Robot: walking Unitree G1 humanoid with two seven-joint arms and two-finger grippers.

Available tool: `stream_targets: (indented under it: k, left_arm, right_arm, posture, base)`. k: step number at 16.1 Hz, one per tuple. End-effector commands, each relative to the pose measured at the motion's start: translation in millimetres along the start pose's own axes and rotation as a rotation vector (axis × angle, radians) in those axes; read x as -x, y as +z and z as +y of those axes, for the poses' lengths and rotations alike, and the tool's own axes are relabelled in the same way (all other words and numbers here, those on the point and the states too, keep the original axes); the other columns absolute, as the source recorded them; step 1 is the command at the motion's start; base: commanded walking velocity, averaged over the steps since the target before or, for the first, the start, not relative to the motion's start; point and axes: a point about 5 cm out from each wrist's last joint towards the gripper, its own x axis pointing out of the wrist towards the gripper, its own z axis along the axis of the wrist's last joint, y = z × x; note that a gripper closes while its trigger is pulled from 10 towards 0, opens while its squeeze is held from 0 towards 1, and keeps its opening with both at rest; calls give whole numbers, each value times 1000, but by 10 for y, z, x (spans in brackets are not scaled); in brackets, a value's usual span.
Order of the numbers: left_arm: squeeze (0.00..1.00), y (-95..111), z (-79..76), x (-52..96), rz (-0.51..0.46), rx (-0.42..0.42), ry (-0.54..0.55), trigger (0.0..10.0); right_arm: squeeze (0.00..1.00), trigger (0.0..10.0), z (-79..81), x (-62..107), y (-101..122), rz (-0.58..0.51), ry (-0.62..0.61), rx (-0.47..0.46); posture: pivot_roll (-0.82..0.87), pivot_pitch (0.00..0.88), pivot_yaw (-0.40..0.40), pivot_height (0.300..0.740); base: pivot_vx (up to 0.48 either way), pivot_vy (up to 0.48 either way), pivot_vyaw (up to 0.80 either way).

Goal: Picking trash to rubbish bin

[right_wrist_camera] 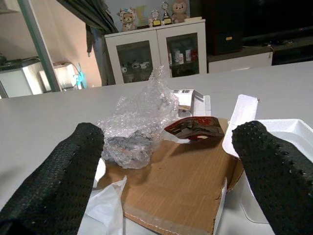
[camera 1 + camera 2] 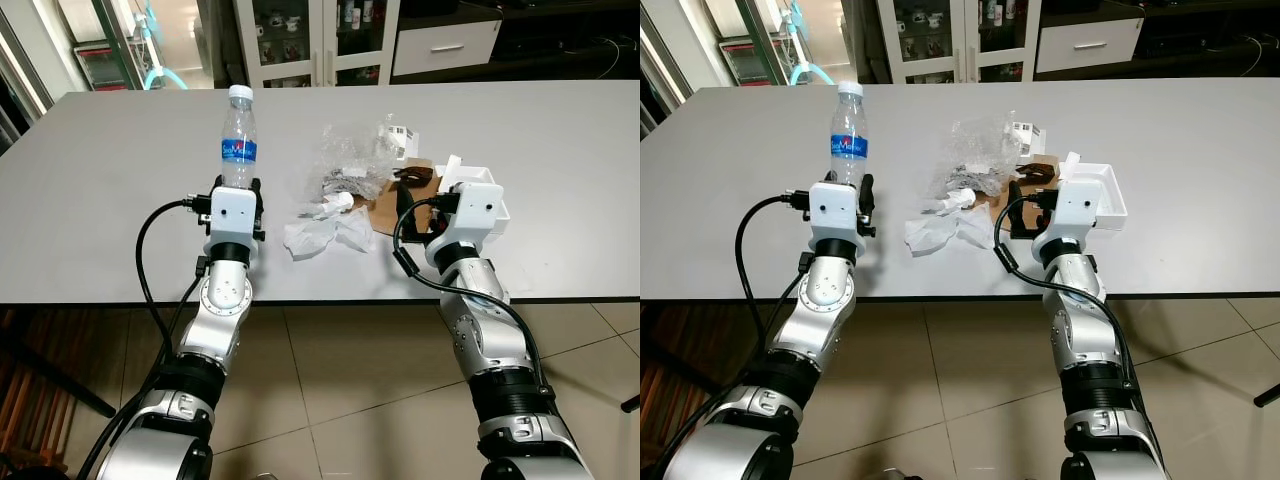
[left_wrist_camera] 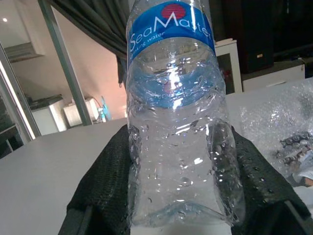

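Gripping, left: the left gripper [image 2: 240, 190] is closed on the lower body of the water bottle [image 2: 238, 140], one black finger on each side, near the front edge of the table [image 2: 100, 190] toward its left.
Bottle state: upright, cap on, blue label above the fingers; the left wrist view shows clear walls beaded with droplets and dented inward at the pads. No bulk of water is visible, so it is judged close to empty.
Handling, bottle: judged light and thin-walled, yielding under pressure, possibly slick from the moisture. The present hold below the label looks sound; a harder squeeze risks buckling.
Right gripper [image 1: 168, 147]: fingers spread wide, holding nothing, well above the table right of centre, aimed at the litter.
Litter, nearest the front edge: crumpled white tissue [image 2: 322, 232], soft and very light.
Litter, next back: flat brown cardboard [image 1: 181, 181], stiff, between the open fingers in the right wrist view; best taken by its edge.
Litter, on the cardboard: small dark red wrapper [image 1: 194, 128]; crumpled bubble wrap [image 1: 139, 122], springy and light, easy to pinch anywhere.
Litter, right side: white foam tray [image 2: 478, 185], judged brittle; take hold at the rim.
Far side: white glass-fronted cabinet [image 2: 315, 35] beyond the table's far edge.
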Motion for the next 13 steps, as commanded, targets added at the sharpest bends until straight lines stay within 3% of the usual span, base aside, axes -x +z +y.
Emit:
stream_targets:
  k: [1, 13]
  left_arm:
    - [0, 31, 29, -10, -12, 11, 9, 10000]
    - [0, 49, 10, -25, -11, 11, -2, 10000]
  right_arm:
    - [0, 10000, 34, -10, 6, -8, 9, -1]
    - [0, 10000, 85, 12, -63, 23, 40, 15]
  posture:
    - [-73, 4, 68, 740]
    - [-76, 2, 74, 740]
  base:
    - [0, 0, 694]
    - [0, 0, 800]
